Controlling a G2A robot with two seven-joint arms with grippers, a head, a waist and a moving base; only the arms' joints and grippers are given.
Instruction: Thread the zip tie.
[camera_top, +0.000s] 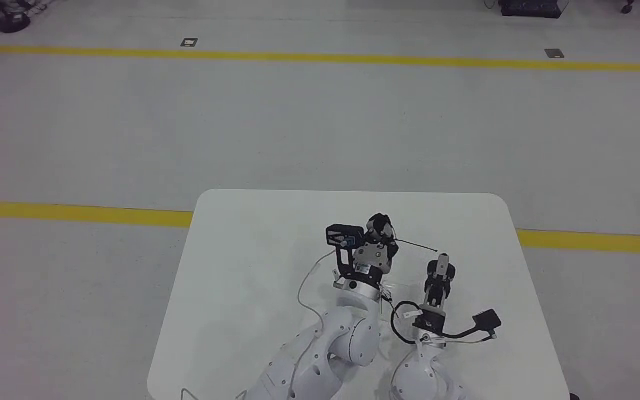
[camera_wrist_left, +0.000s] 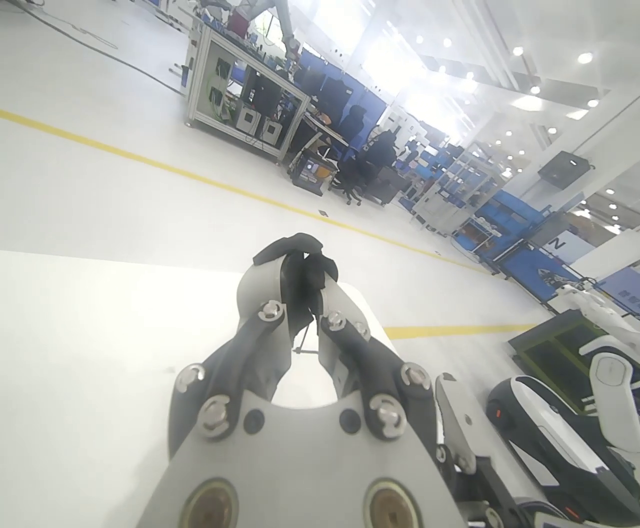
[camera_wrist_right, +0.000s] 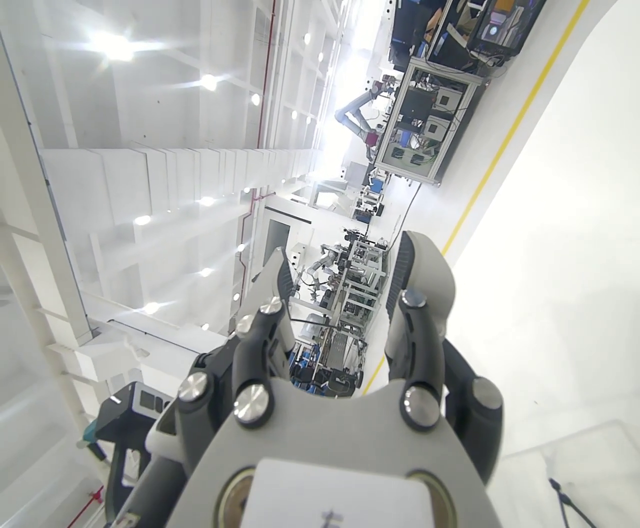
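**Zip tie pinched in one gripper over a white table, the other gripper open beside it**

Seen from above, a white table (camera_top: 250, 270) with rounded corners has both robot arms over it. The left gripper (camera_top: 380, 229) is over the table's centre. Its black-padded fingers are pressed together on a thin dark zip tie (camera_top: 416, 243). From that grip the tie runs in a straight line toward the table's right edge, lifted off the tabletop. The right gripper (camera_top: 441, 266) is over the table's right half, a little nearer the robot's edge of the table. Its tip is just beside the tie's free end.

The left wrist view shows the left gripper (camera_wrist_left: 305, 262) closed tight, with a short length of the zip tie (camera_wrist_left: 305, 334) hanging below the pads against the white tabletop. The right wrist view shows the right gripper (camera_wrist_right: 342, 250) with its fingers spread wide apart. The zip tie (camera_wrist_right: 315, 321) appears as a fine line across part of the gap. Whether it touches a finger cannot be told.
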